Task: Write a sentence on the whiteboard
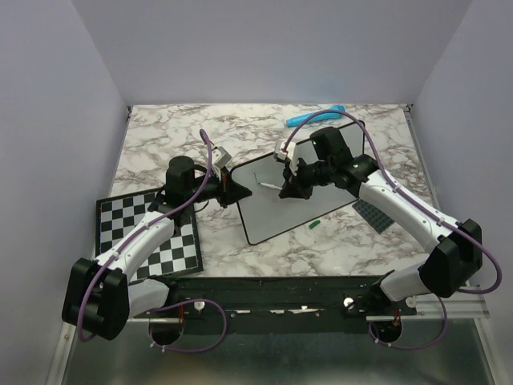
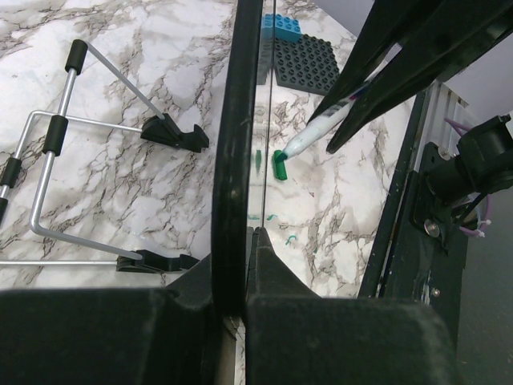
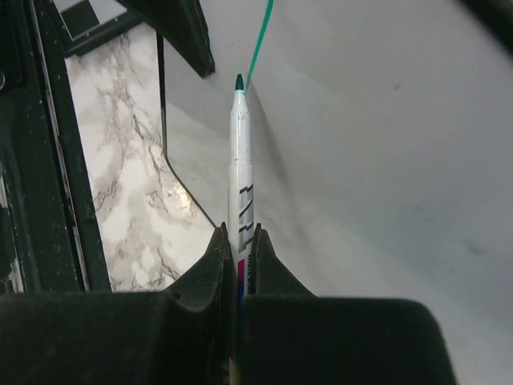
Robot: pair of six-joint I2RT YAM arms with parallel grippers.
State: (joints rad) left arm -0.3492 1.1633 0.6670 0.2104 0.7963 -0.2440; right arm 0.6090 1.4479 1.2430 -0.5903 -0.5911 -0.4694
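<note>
The whiteboard (image 1: 276, 216) is held up mid-table, white with a thin black rim. My left gripper (image 1: 232, 189) is shut on its left edge; in the left wrist view the rim (image 2: 232, 144) runs edge-on between the fingers of the left gripper (image 2: 232, 255). My right gripper (image 1: 283, 191) is shut on a white marker (image 1: 268, 186) over the board. In the right wrist view the right gripper (image 3: 239, 233) clamps the marker (image 3: 240, 160), whose green tip is at the board (image 3: 385, 160). Of the sentence, one thin green stroke (image 3: 258, 40) shows, leading away from the tip.
The marker's green cap (image 1: 315, 225) lies on the marble by the board's near edge. A checkerboard (image 1: 148, 233) sits at the left, a dark studded plate (image 1: 373, 215) at the right, a blue object (image 1: 317, 117) at the back. A folding metal stand (image 2: 56, 160) lies beside the board.
</note>
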